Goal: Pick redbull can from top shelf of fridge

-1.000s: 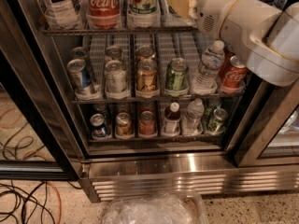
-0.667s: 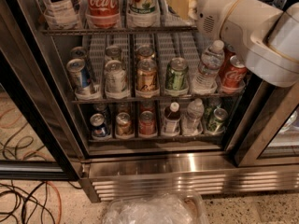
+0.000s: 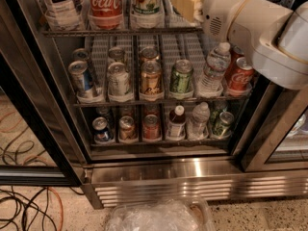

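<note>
Eluding the camera at this moment, the redbull can is showing nowhere in the view. Judging by the task, it is likely standing at the right end of the top shelf (image 3: 120, 32), behind the gripper (image 3: 185, 3) and the bulky white arm (image 3: 255, 28) that are blocking that corner. Such a can is probably handling as a light, stiff but thin-walled cylinder, smooth and perhaps slick from the cold, so a square hold across the mid-body, firm without denting, is looking wisest. Whether the gripper is open or closed cannot be told. Just left of it on the shelf, a green-and-white bottle (image 3: 147, 1), a Coca-Cola bottle (image 3: 105, 4) and a tea bottle (image 3: 60, 4) are standing in lanes, leaving little side room. Below, racks of small cans (image 3: 150, 78) and water bottles (image 3: 214, 69) are filling the fridge (image 3: 192, 170), whose ribbed steel base is meeting a speckled floor (image 3: 260, 215). Cables (image 3: 24, 206) are lying at left, and a clear plastic tub (image 3: 159, 218) is sitting in front.
</note>
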### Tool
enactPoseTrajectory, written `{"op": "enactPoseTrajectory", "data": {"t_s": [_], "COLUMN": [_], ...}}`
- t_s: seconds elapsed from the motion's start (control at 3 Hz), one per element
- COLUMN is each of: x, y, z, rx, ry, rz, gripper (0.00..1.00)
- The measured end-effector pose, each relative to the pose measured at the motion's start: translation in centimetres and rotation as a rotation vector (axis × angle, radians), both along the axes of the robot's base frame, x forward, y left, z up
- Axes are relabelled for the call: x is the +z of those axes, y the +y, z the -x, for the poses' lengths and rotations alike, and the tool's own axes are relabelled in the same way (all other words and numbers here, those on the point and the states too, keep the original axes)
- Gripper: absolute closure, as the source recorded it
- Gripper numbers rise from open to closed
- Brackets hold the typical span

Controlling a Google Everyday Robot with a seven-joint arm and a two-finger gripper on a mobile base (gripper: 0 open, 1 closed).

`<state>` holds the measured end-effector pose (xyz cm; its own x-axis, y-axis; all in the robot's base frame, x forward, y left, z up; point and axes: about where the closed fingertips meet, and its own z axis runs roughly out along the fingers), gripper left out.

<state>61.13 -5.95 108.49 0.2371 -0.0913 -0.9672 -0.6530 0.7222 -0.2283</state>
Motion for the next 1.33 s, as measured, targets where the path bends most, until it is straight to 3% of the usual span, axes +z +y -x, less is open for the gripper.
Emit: {"op": "enactPoseTrajectory", "data": {"t_s": [0.67, 1.0, 1.33], "x": [0.7, 1.7, 0.6], "y": [0.5, 0.8, 0.9], "z": [0.4, 2.9, 5.7], "rx": [0.017, 0.043, 0.061], "ry": [-0.009, 0.003, 0.06], "rz": [0.015, 0.012, 0.01], "gripper": [1.0, 1.0, 1.0]}}
